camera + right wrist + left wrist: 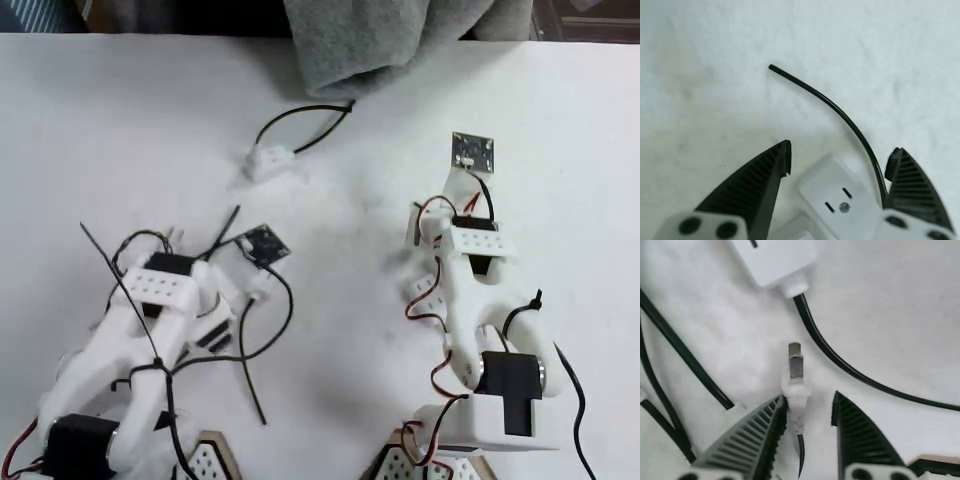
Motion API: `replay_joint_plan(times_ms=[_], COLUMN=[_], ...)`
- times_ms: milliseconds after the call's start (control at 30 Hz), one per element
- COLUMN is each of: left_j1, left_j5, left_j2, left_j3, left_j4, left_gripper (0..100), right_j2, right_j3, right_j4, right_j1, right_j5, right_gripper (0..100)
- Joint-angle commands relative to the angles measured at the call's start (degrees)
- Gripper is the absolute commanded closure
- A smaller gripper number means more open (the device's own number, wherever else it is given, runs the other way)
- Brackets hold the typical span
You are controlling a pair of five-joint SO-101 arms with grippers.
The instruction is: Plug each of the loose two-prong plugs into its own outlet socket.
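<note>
Bench [120,120]: white, carrying both arms, black cords and small white fittings.
Grey cloth [380,40]: draped over the far edge of the bench; 1 black cord runs up to it.
Left arm [130,330]: at the near-left side, with black cords looped around it.
Right arm [480,300]: at the near-right side.
Right gripper [841,149]: jaws spread, 1 on each side of the outlet socket.
Left gripper [809,397]: jaws spread, with the plug between them.
Outlet socket [840,192]: flat on the bench, 2 slots facing up, its black cord [830,105] curving away past 1 jaw.
White block [775,260]: just beyond the plug's prongs, not touching them.
2-prong plug [796,385]: on the bench, touching 1 left jaw and apart from the other.
</note>
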State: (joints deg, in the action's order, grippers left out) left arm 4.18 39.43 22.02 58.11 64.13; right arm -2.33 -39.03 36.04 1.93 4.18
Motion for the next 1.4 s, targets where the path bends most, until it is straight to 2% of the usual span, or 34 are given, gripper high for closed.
replay_joint_plan(times_ms=[0,400,833,967,1133,1300,1367], left_j1=[-0.6,-0.7,-0.6,-0.6,-0.5,1.4,2.0], left_j5=[-1.8,-12.1,-10.5,-10.5,-10.4,-2.5,-2.1], left_j2=[1.3,0.8,0.9,0.9,0.9,0.9,0.9], left_j3=[0.1,1.2,3.3,3.2,2.5,2.9,2.9], left_j4=[0.0,-5.3,-5.7,-8.4,-9.1,-7.4,-7.3], left_gripper=[80,80,80,80,90,92,92], right_j2=[-0.3,-0.3,0.5,0.5,0.6,0.6,0.6], right_j3=[0.2,0.1,-0.4,-0.4,-0.4,-0.4,-0.4], right_j4=[-0.5,-0.3,-0.6,-0.6,-0.6,-0.7,-0.7], right_j1=[0.0,0.0,0.1,0.1,0.1,0.1,0.1], right_j5=[0.4,0.4,0.4,0.4,0.4,0.4,0.4], right_gripper=[69.3,69.3,69.3,69.3,69.3,69.3,69.3])
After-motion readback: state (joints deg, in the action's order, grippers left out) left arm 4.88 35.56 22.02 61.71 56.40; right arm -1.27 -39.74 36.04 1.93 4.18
